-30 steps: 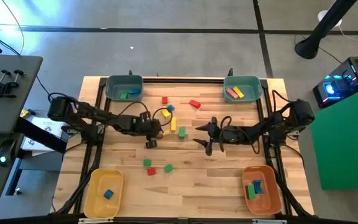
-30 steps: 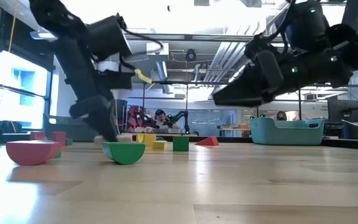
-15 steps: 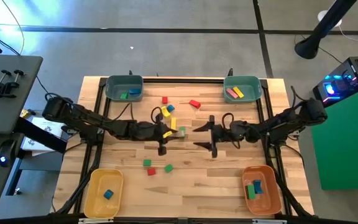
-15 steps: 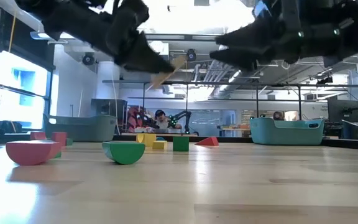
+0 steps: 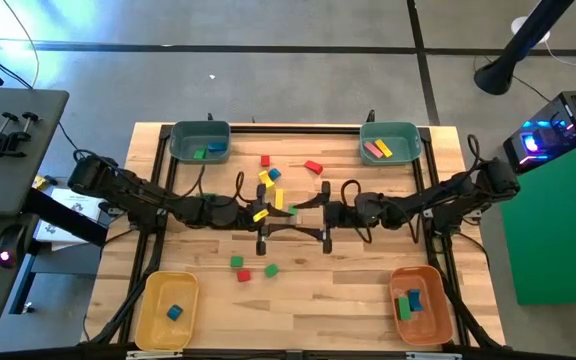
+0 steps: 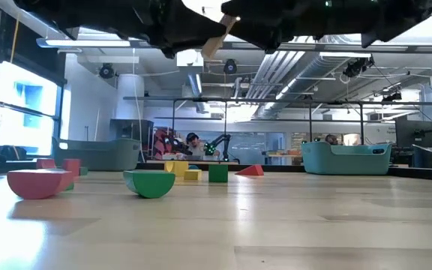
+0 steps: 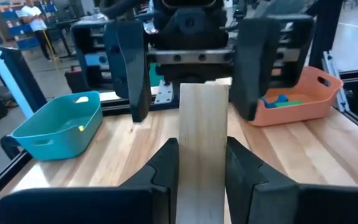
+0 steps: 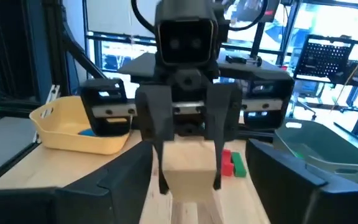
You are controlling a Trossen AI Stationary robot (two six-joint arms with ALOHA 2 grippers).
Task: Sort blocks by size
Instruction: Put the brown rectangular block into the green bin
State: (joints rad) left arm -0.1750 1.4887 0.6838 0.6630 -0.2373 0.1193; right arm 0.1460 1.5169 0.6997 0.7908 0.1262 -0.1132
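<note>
Mid-table, my left gripper (image 7: 201,165) clamps a tan bar (image 7: 201,137), offered to my right gripper (image 7: 191,68), fingers apart, likely for handover.

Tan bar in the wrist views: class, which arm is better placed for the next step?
Probably the right. Its open hand brackets the free end of the tan bar, whose other end the left hand grips; closing would complete a handover.

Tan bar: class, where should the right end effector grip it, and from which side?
Take the tan bar by its free end, across the narrow width, head-on from opposite the left end effector, which clamps the other end. It sticks straight out toward the open right end effector.
</note>
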